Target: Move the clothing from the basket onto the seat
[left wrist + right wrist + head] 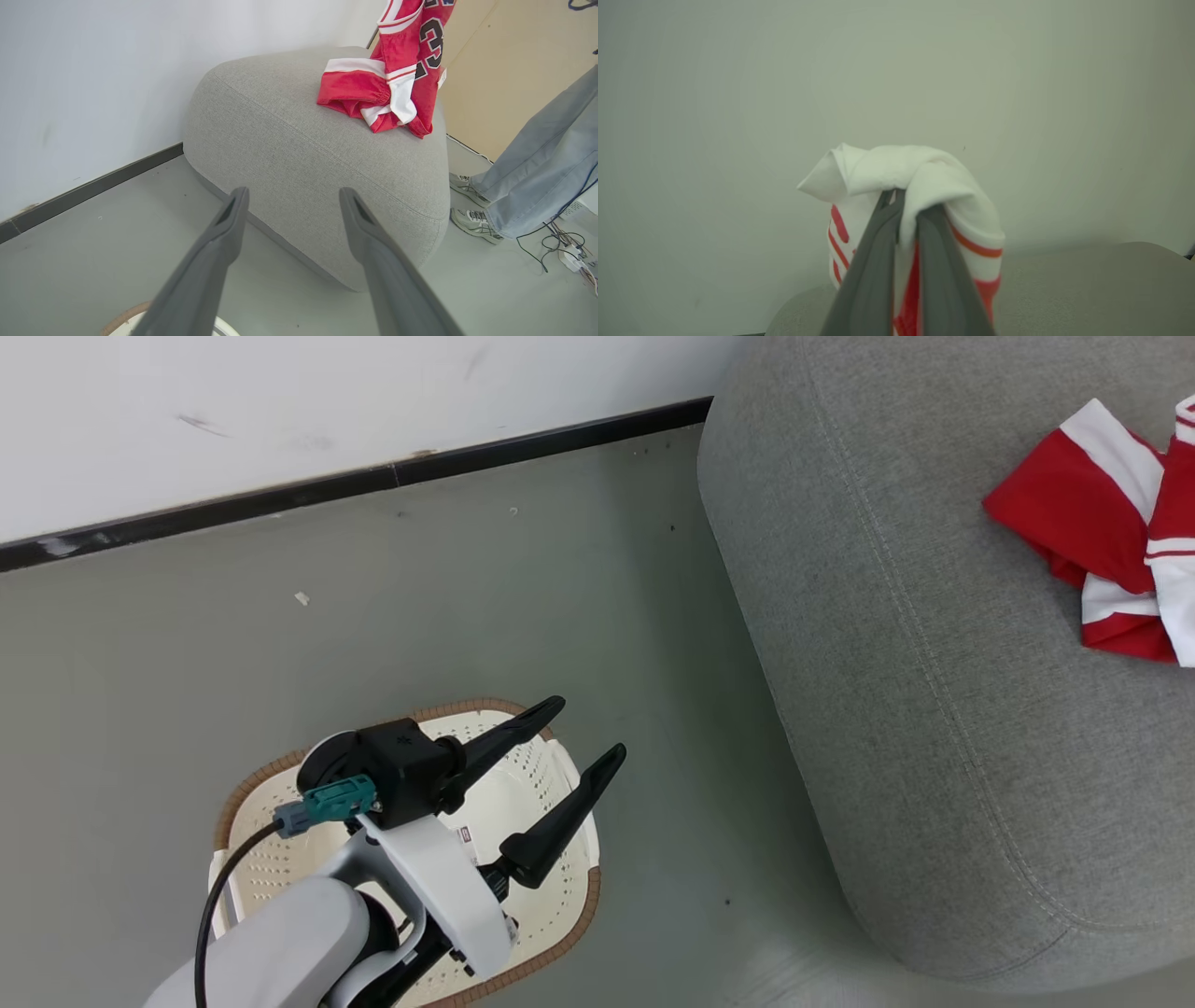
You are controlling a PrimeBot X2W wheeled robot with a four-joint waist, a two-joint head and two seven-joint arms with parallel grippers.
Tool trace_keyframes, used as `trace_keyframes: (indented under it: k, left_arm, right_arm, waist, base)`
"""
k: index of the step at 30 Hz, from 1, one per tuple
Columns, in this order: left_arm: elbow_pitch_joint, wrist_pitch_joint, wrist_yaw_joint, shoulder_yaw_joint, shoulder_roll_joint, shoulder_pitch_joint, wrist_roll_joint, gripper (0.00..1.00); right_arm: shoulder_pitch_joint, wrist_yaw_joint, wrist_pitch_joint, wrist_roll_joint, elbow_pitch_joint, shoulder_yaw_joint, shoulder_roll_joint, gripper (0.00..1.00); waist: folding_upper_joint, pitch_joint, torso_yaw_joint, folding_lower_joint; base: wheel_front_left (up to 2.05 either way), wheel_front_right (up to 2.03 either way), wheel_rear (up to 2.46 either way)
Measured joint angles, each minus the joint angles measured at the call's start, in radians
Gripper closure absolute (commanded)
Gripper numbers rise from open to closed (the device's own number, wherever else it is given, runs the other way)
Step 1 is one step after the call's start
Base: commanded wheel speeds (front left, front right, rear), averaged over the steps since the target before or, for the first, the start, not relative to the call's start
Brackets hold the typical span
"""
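The cream basket (546, 775) with its brown rim stands on the floor at the lower left, partly hidden by my left arm; the part of its inside that shows is bare. My left gripper (588, 726) hovers over it, open and holding nothing, its fingers pointing toward the seat (289, 126). One piece of red and white clothing (355, 88) lies crumpled on the grey-green seat (934, 663). The same garment's red part (420, 42) with dark numbers hangs down onto the seat from above. My right gripper (903, 205) is shut on white and red fabric (901, 168) above the seat (1087, 289).
A white wall with a black baseboard (373, 476) runs behind the basket and seat. A person's legs in light jeans (537, 158) and sneakers (472, 221) stand beside the seat's far side, near cables (565, 242) on the floor. Grey floor separates basket and seat.
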Motion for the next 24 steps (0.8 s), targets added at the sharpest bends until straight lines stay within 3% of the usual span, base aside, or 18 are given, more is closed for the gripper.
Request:
trace_keyframes:
  k: [9,24]
  left_arm:
    - [-0.035,0.0,-0.014,0.004,0.019,-0.026,0.016,0.0]
    - [-0.072,-0.002,-0.031,0.005,0.036,-0.062,0.035,0.0]
  right_arm:
    - [0.032,0.0,-0.004,-0.01,0.05,-0.006,0.041,1.0]
    - [0.128,0.0,-0.04,-0.012,0.112,0.022,0.19,1.0]
  waist:
    - [0.0,0.051,0.011,0.0]
    - [0.0,0.117,0.011,0.0]
  base:
    - [0.0,0.0,0.0]
    - [0.0,0.0,0.0]
